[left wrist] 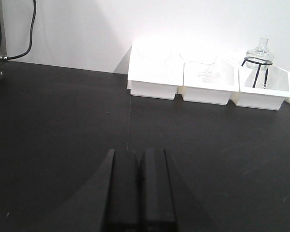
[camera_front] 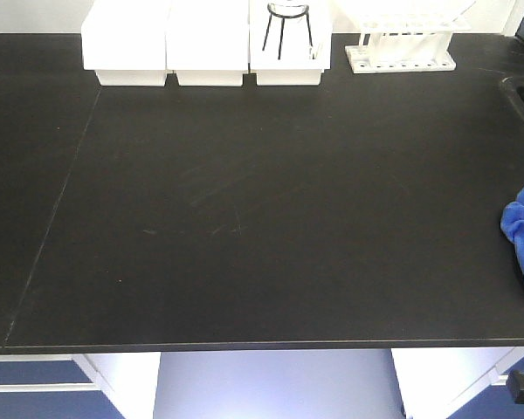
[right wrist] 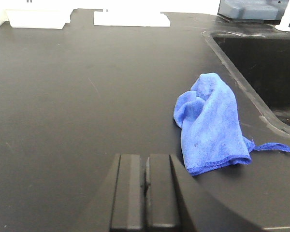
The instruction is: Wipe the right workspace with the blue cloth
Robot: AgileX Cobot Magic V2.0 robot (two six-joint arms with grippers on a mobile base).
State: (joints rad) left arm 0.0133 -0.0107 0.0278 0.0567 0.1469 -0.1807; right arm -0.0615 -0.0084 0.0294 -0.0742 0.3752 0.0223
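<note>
You're looking at a blue cloth (right wrist: 210, 125) of soft, fuzzy microfibre with a stitched hem, black countertop (camera_front: 244, 218) matt and faintly scuffed, white bins (camera_front: 210, 44) smooth plastic, flask (left wrist: 259, 49) clear glass.

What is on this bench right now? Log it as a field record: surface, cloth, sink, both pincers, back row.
surface: matte black countertop with a diagonal seam
cloth: crumpled royal-blue microfibre cloth, lying on the countertop, not gripped
sink: recessed black basin, close beside the cloth
left pincer: shut, empty, over bare countertop
right pincer: shut, empty, just short of the cloth
back row: three white plastic bins; white plastic rack
wiping: not yet begun
</note>
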